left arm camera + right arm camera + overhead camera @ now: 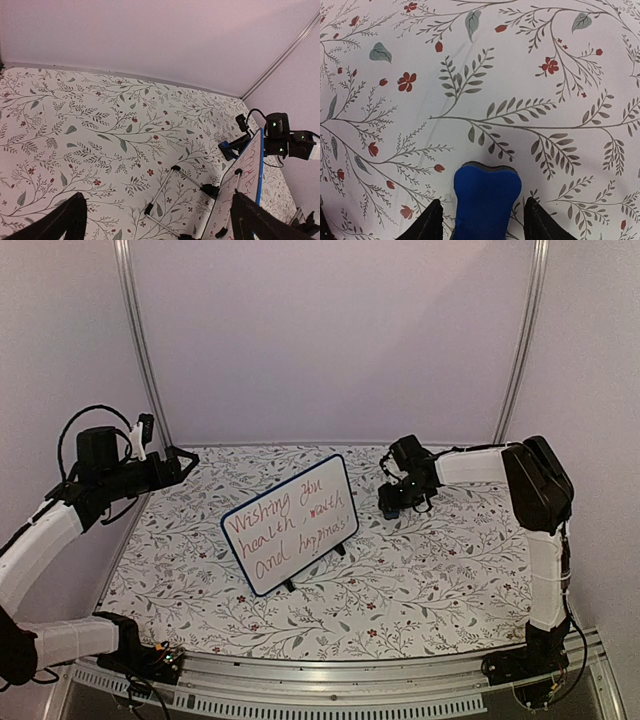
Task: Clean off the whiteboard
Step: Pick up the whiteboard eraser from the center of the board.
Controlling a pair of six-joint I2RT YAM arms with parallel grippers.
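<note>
The whiteboard (290, 522) stands tilted on a wire stand in the middle of the table, with red handwriting on its face. It also shows at the lower right of the left wrist view (248, 167). My left gripper (185, 462) is open and empty, raised at the far left, apart from the board; its fingers (67, 220) stand wide apart. My right gripper (392, 505) is low at the board's back right. It is open, with a blue eraser block (487, 200) lying between its fingers (432, 220), and a gap shows on each side.
The table has a floral-patterned cloth (420, 570). The board's wire stand (167, 197) with black feet spreads behind the board. White walls and metal corner posts (140, 350) enclose the back and sides. The eraser also shows in the left wrist view (225, 149).
</note>
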